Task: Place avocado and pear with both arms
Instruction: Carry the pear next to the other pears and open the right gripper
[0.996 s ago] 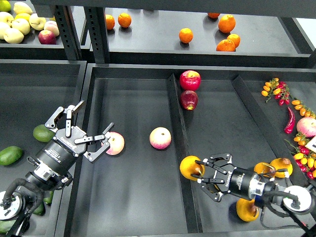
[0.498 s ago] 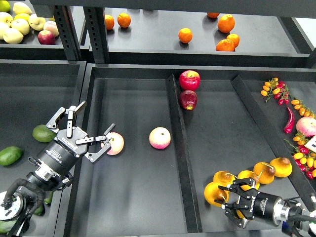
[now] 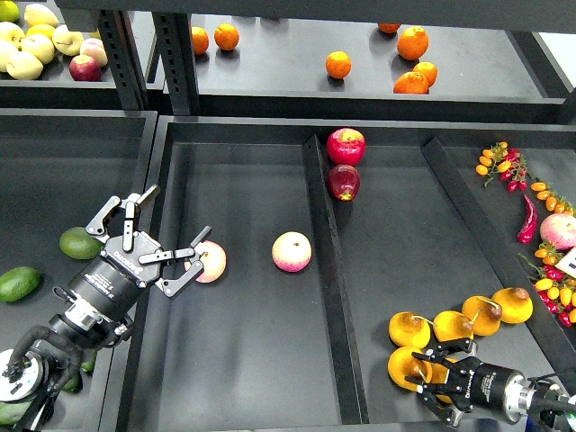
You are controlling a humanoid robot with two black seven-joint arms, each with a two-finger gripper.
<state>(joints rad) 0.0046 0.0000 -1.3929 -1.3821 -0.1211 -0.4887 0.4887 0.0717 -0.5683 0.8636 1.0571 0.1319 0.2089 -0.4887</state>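
Golden pear [image 3: 407,367] in right claw [image 3: 430,382], no legible writing

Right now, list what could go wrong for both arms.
1. The right gripper sits low among six tightly clustered pears; closing there could nudge neighbours or pinch two together.
2. The left gripper is open and empty beside a pink-and-yellow fruit, so it may grab or knock that instead of an avocado, which lies across the divider.

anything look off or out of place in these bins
Nothing spilled or damaged. One oddity: two red apples sit in the right compartment against the divider, while the pink-and-yellow fruits lie left of it and the pears cluster near the right gripper.
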